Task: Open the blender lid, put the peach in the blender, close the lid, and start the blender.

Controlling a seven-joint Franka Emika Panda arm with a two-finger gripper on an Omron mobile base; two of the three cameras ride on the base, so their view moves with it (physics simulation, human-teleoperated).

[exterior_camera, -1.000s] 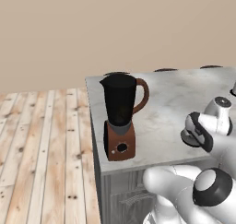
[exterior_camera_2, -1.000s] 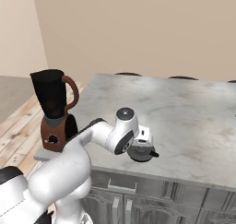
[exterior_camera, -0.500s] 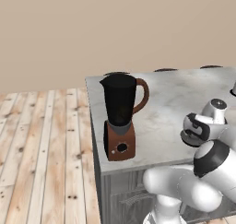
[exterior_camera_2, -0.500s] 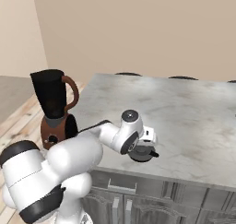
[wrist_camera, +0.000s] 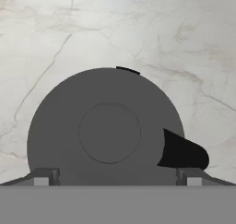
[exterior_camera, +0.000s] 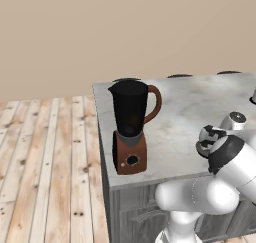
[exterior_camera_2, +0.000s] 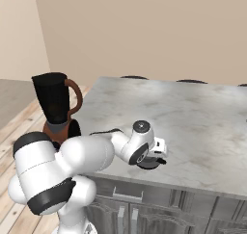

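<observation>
The gripper (wrist_camera: 114, 181) hangs right over the blender lid (wrist_camera: 106, 131), which lies flat on the counter (wrist_camera: 184, 43). Its two fingertips (wrist_camera: 41, 178) are spread apart, one on each side of the round lid. The blender (exterior_camera_2: 57, 108) stands far off to the gripper's side, at the counter's corner.

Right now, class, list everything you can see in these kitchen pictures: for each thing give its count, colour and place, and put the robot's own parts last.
blender: one, black jar with brown handle on a reddish-brown base, lid off, near the counter's left front corner.
blender lid: one, dark grey disc with a round central knob, lying flat on the counter near its front edge, right under the hand.
counter: one, grey-white marble top over grey cabinets.
floor: light wooden planks, left of the counter.
wall: beige, behind.
arm: one, white with dark joints.
fingers: two, spread apart either side of the lid.
</observation>
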